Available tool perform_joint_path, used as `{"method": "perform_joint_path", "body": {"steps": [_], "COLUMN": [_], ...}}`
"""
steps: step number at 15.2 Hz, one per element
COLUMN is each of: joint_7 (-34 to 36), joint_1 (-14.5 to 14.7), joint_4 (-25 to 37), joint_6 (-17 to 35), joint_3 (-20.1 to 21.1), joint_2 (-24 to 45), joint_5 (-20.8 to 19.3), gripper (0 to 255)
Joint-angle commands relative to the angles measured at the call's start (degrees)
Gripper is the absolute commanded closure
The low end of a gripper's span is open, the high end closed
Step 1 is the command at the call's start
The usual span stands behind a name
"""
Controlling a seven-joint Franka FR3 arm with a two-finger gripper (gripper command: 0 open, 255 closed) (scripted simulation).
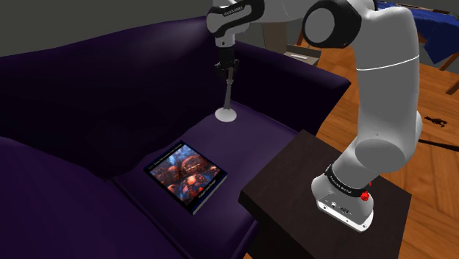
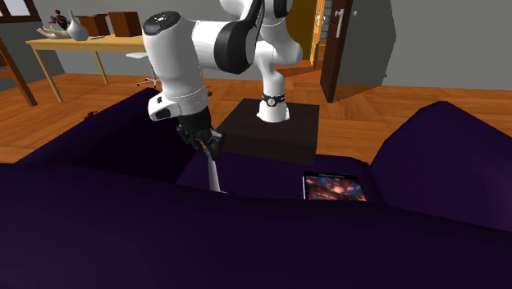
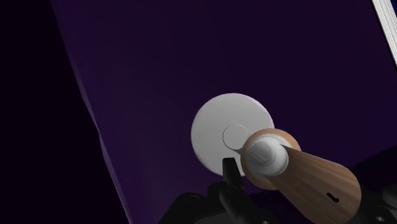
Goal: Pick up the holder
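The holder stands on the dark purple sofa seat. It has a round white base and a thin upright stem that is brown and wood-like in its upper part. My black gripper comes straight down onto the top of the stem and is shut on it. In the wrist view one black finger lies against the stem's side, and the stem hides the other. The base still looks to be on the cushion. In the second exterior view the gripper holds the stem behind the sofa's backrest.
A book with a colourful cover lies flat on the seat nearer the stand. A dark side table carries the arm's base. The sofa back and armrest rise around the seat. A wooden table stands far behind.
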Motion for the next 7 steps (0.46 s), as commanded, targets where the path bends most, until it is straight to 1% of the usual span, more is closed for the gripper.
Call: {"method": "perform_joint_path", "body": {"steps": [1, 5, 7], "joint_7": [0.1, 0.1, 0.1], "joint_1": [0.0, 0.0, 0.0], "joint_4": [0.7, 2.3, 2.4], "joint_6": [-1.3, -3.8, -3.9], "joint_3": [0.0, -0.1, -0.1], "joint_2": [-0.6, -1.5, -1.5], "joint_5": [0.0, -0.1, -0.1], "gripper": [255, 255, 255]}}
